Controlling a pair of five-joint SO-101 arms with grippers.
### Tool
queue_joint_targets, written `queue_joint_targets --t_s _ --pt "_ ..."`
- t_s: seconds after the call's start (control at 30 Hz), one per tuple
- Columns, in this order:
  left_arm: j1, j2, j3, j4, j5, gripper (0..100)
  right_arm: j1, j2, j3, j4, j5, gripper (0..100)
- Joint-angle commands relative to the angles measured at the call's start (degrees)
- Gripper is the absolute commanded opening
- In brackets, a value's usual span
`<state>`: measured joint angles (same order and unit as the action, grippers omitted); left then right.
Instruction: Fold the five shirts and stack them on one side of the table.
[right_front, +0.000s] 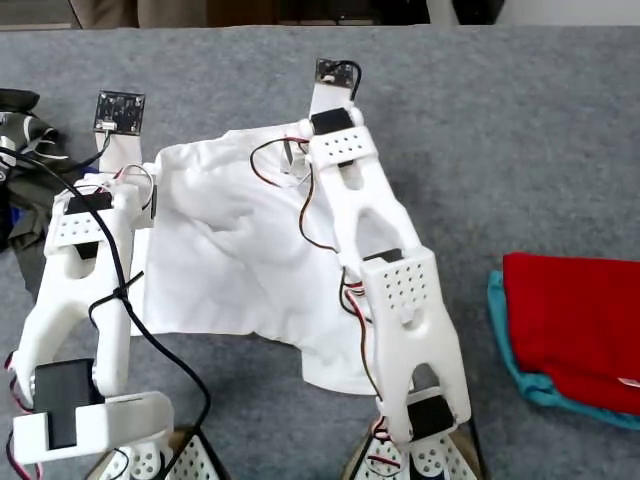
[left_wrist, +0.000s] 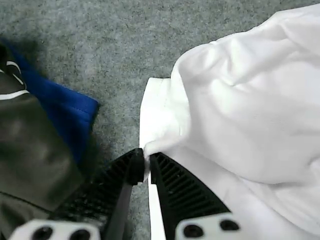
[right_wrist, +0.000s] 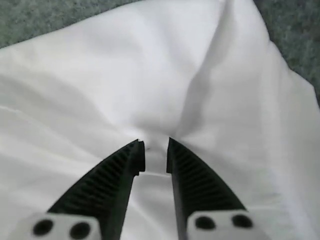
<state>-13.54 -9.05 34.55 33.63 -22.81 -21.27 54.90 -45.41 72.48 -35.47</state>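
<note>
A white shirt (right_front: 235, 255) lies crumpled across the middle of the grey table between the two arms. My left gripper (left_wrist: 146, 169) is shut on the white shirt's left edge (left_wrist: 160, 120), with cloth pinched between the black fingers (left_wrist: 175, 187). In the high view that arm (right_front: 85, 260) stands at the shirt's left side. My right gripper (right_wrist: 155, 154) is part open over the white shirt (right_wrist: 150, 75) near its far edge, under the right arm (right_front: 345, 160). A folded red shirt (right_front: 580, 325) rests on a teal one (right_front: 515, 375) at the right edge.
Dark and blue garments (right_front: 20, 150) lie heaped at the table's left edge, close to my left gripper; the blue cloth (left_wrist: 65, 117) and dark cloth (left_wrist: 27, 155) lie beside its fingers. Bare grey table (right_front: 520, 140) stretches to the far right.
</note>
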Motion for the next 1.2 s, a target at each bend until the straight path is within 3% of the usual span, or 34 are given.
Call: queue_joint_targets --t_s 0.0,0.47,0.67,1.17 --pt "0.09 -0.22 -2.64 0.44 0.53 2 -0.75 -0.31 -2.42 -0.88 -0.53 9.0" --pt "0.09 -0.13 -2.64 0.44 0.53 2 -0.66 -0.4 -11.47 11.08 0.09 9.4" --pt "0.09 -0.13 -2.64 0.44 0.44 2 -0.75 0.13 -16.48 15.38 -0.44 20.0" --pt "0.09 -0.13 -2.64 0.44 0.53 2 -0.57 10.51 -17.01 11.25 -0.09 10.5"
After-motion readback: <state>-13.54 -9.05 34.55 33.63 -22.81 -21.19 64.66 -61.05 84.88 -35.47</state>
